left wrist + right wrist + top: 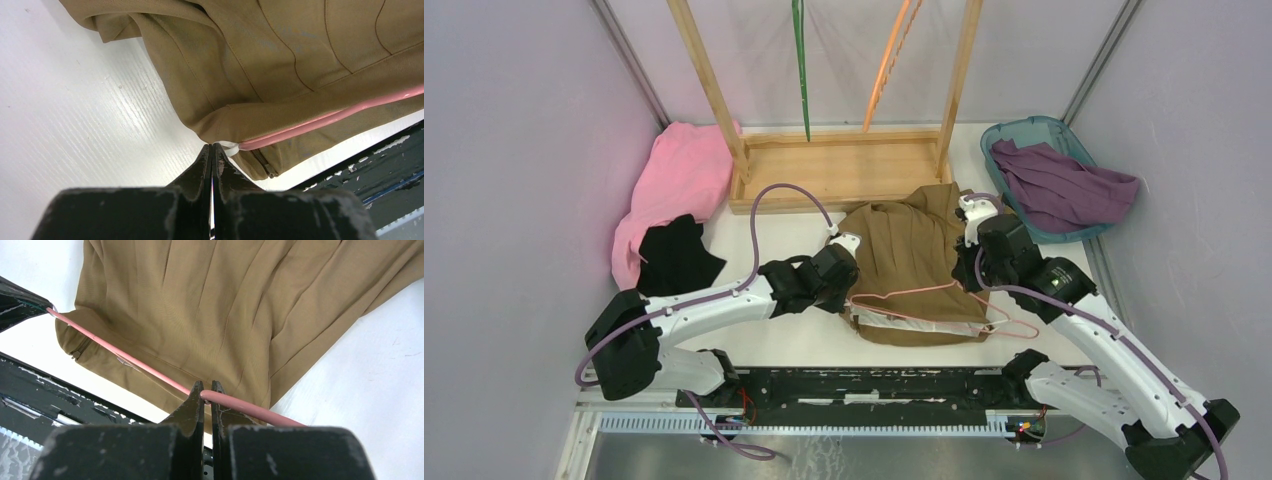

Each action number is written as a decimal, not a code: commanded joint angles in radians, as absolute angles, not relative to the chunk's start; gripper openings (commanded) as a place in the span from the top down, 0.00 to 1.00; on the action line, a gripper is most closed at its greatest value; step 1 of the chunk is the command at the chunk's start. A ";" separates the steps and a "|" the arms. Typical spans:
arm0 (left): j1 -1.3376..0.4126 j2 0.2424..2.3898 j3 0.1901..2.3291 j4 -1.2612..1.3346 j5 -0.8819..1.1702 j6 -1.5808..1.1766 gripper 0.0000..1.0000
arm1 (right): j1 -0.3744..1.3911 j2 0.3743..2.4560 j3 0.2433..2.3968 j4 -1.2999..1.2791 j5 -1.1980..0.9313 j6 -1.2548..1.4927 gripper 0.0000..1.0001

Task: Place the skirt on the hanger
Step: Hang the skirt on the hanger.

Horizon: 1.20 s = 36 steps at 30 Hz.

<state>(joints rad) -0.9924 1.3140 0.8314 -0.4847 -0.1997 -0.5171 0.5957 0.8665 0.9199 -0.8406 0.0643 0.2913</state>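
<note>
A brown skirt (909, 245) lies spread on the white table in front of the wooden rack. A thin pink hanger (921, 290) rests across its near waistband. My left gripper (852, 290) is at the skirt's left near corner, shut on the hanger's white end clip (228, 146); the pink bar (325, 119) runs off to the right over the skirt (280, 60). My right gripper (970, 278) is at the skirt's right edge. It is shut on the hanger's pink bar (125, 358), jaw tips (206, 391) pinching it above the skirt (210, 305).
A wooden rack (844, 170) stands behind the skirt, with a green hanger (801, 70) and an orange hanger (889, 60) hanging on it. Pink cloth (679, 180) and black cloth (674, 255) lie at left. A teal basket (1024, 128) with purple cloth (1059, 185) sits at right.
</note>
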 commanded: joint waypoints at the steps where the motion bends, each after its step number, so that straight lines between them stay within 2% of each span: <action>1: -0.985 1.307 0.868 -0.471 -0.197 -0.478 0.97 | 0.597 0.860 0.966 -0.842 0.112 0.290 0.99; 12: -0.985 1.307 0.876 -0.479 -0.197 -0.476 0.97 | 0.597 0.820 0.991 -0.860 0.166 0.275 0.99; 36: -0.985 1.336 0.946 -0.494 -0.188 -0.454 0.97 | 0.597 0.855 0.955 -0.838 0.033 0.268 0.99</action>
<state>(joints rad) -0.9924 1.3315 0.9024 -0.5007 -0.1986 -0.4965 0.5957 0.8631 0.9550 -0.8719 0.0475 0.2821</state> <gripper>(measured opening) 0.040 0.036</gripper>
